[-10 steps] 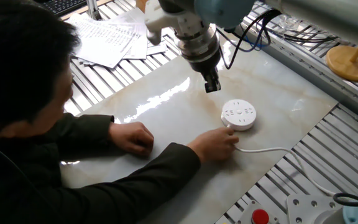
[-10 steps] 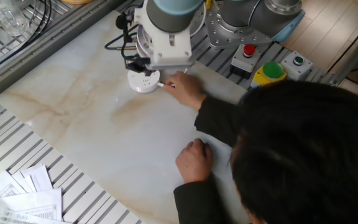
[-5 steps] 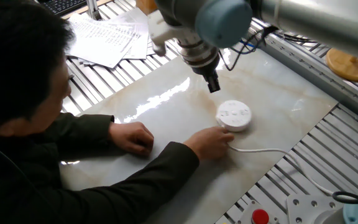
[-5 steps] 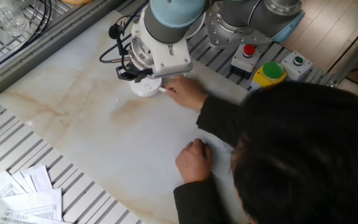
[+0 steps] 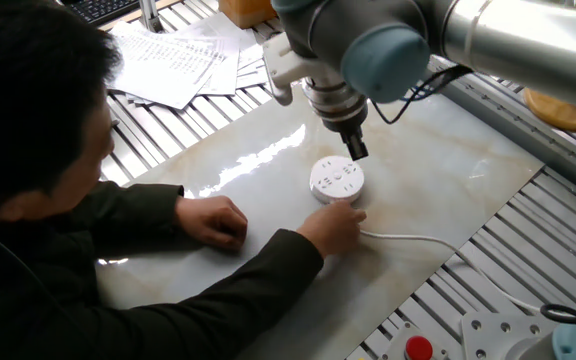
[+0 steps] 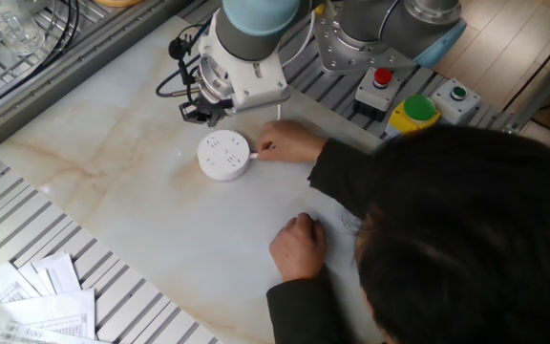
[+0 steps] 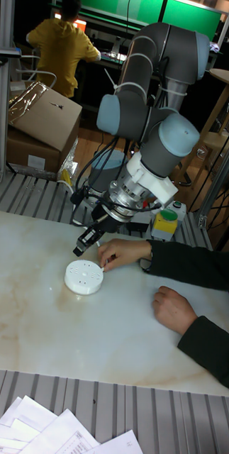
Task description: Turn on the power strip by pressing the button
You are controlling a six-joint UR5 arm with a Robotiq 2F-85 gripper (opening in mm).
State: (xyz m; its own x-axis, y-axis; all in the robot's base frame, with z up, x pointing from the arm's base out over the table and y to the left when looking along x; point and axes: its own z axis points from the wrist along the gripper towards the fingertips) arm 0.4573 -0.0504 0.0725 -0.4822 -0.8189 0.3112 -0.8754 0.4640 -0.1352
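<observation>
The power strip [image 5: 337, 180] is a round white puck with dark slots on top, lying flat on the marble table [image 5: 268, 160]. It also shows in the other fixed view [image 6: 224, 155] and the tall fixed view [image 7: 85, 277]. Its thin white cord [image 5: 408, 238] trails to the right. A person's hand [image 5: 336, 225] holds the cord by the puck's near edge. My gripper [image 5: 356, 150] hovers just beyond the puck's far rim, fingertips together as one narrow dark tip and holding nothing. It sits above and beside the puck [image 6: 196, 113], not touching it [image 7: 81, 248].
The person's other hand [image 5: 213, 220] rests on the table to the left. Loose papers [image 5: 168, 60] lie at the back left. A plate with a red button [image 5: 418, 348] sits at the front right. A red stop button [image 6: 382, 78] and a yellow-green button box [image 6: 416, 110] stand by the arm's base.
The person's hand has slid the power strip left, toward the table's middle. My gripper has shifted slightly and now sits at the puck's far rim.
</observation>
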